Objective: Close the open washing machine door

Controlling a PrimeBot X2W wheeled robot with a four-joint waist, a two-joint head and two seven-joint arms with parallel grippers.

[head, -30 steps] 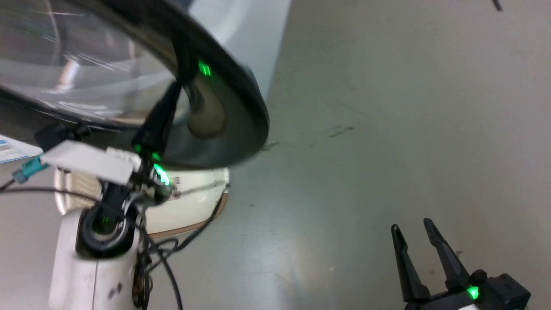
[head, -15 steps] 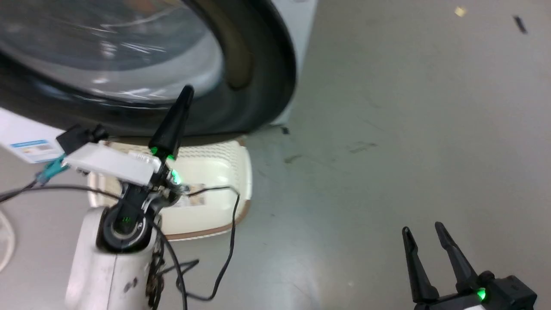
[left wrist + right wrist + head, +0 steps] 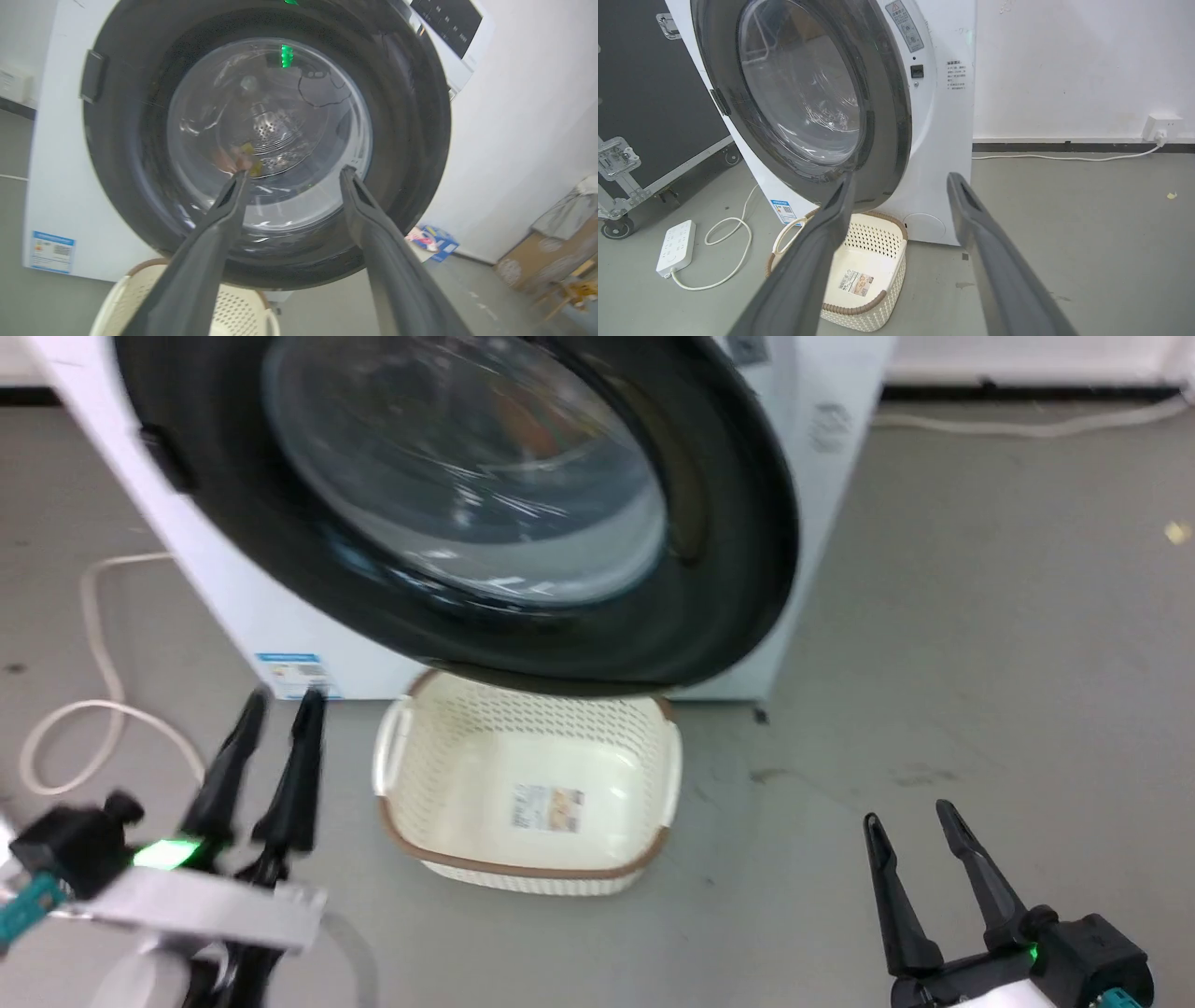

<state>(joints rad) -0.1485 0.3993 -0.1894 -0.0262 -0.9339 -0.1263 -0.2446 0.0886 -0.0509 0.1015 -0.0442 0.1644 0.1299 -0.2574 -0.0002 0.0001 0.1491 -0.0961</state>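
Grey floor (image 3: 1064, 224), white wall (image 3: 1064, 60), blk flight case (image 3: 644, 93), pwr strip (image 3: 676, 247)

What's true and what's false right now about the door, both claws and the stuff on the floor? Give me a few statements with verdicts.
1. The left claw grips the round glossy black washing machine door. False: it is open and clear of the door.
2. The right claw is open and empty. True.
3. The cream perforated plastic basket stands on the grey floor under the door's lower edge. True.
4. The white power strip lies inside the basket. False: it lies on the floor, beside the white washing machine.
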